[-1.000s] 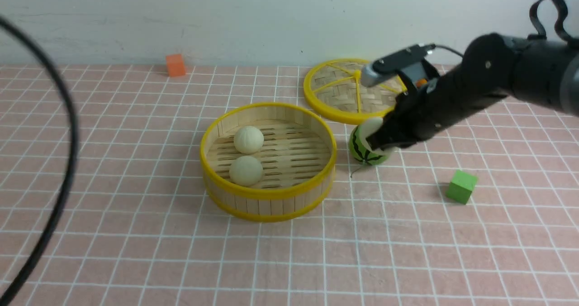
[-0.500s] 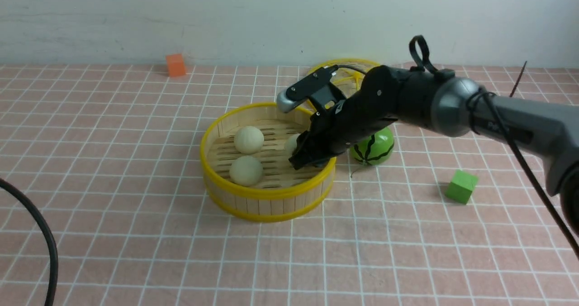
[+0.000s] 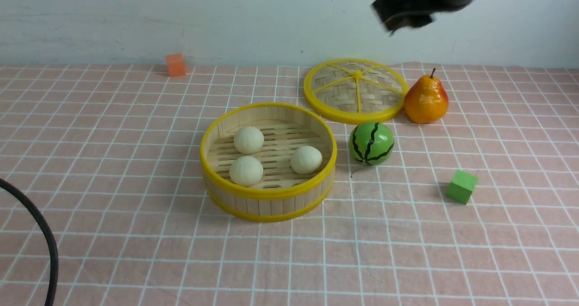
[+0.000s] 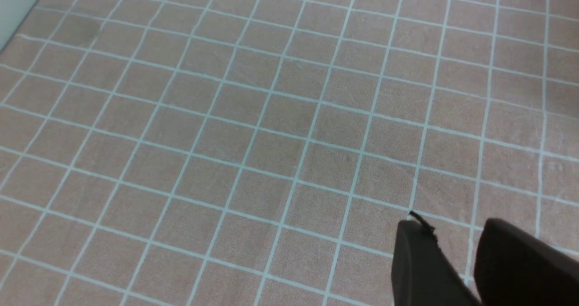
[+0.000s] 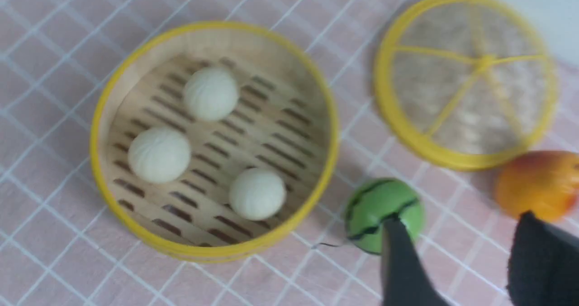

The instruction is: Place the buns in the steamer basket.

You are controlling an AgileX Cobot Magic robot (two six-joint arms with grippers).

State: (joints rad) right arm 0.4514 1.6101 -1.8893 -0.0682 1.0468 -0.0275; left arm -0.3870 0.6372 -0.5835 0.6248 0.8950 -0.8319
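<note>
the three buns [image 3: 248, 139] sat in the steamer basket [image 3: 267, 205] near the middle of the counter. they looked light, soft and rolly, so a gentle pinch across the round sides seemed best. the right tool [image 5: 457, 220] was wide and empty.

You work at a robot test bench: a counter [image 3: 135, 251] under pink grid cloth, a bare white wall [image 3: 226, 16], and scattered props: a steamer basket [image 3: 267, 204], a pear [image 3: 425, 99], a green block [image 3: 461, 186], an orange block [image 3: 175, 64].
</note>
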